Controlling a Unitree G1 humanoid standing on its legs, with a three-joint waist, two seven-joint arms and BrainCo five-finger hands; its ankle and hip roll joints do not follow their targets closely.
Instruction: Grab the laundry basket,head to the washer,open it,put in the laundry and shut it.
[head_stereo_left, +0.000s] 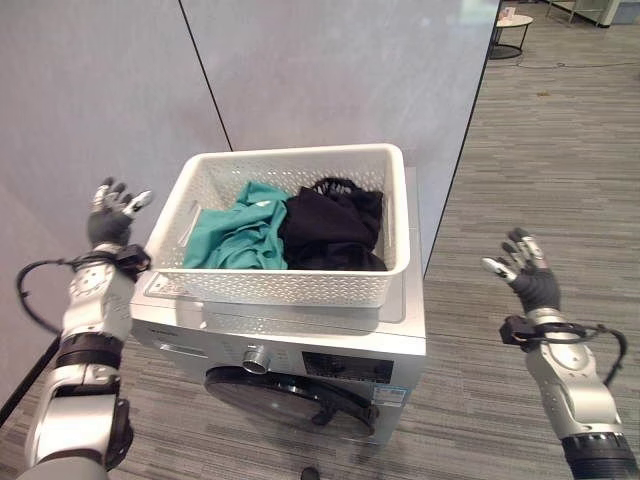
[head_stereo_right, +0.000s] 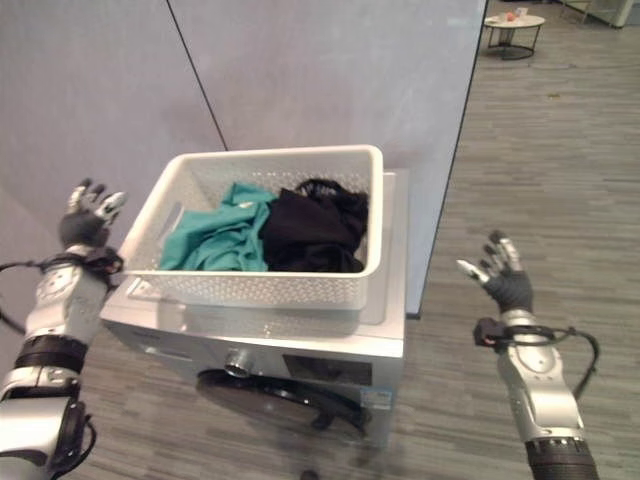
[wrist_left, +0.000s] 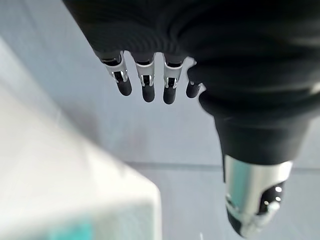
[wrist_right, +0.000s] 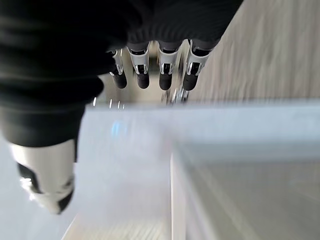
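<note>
A white perforated laundry basket stands on top of a silver front-loading washer. Inside it lie a teal garment and a black garment. The washer's round dark door faces me and looks shut. My left hand is raised beside the basket's left end, open, a short gap away and holding nothing. My right hand hovers open well to the right of the washer, apart from it. In the left wrist view the basket's corner appears past straight fingers.
A grey partition wall stands right behind the washer, with its edge at the right. Grey plank floor stretches to the right. A small round table stands far back at the upper right.
</note>
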